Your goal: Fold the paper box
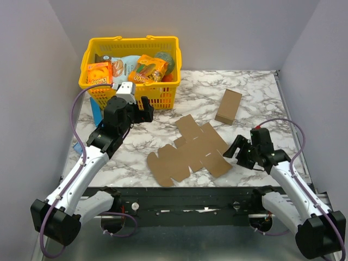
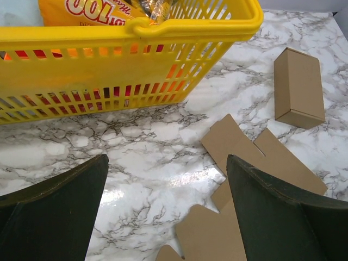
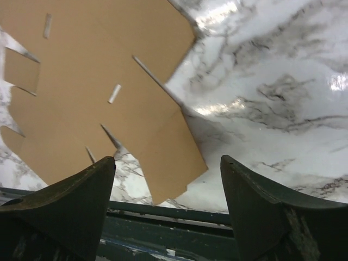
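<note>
Right gripper (image 1: 240, 154) sits low over the marble table (image 1: 255, 92), jaws spread with nothing between them, just beside the right edge of the paper box (image 1: 190, 152). The box is a flat, unfolded sheet lying mid-table toward the front. Left gripper (image 1: 143, 111) is wide open too and empty, hovering by the yellow basket (image 1: 133, 41). A longer brown carton (image 1: 228, 106) lies further back.

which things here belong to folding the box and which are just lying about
For the job: flat cardboard sheet.
Lying about: yellow basket, snack packs inside it, closed brown carton.
</note>
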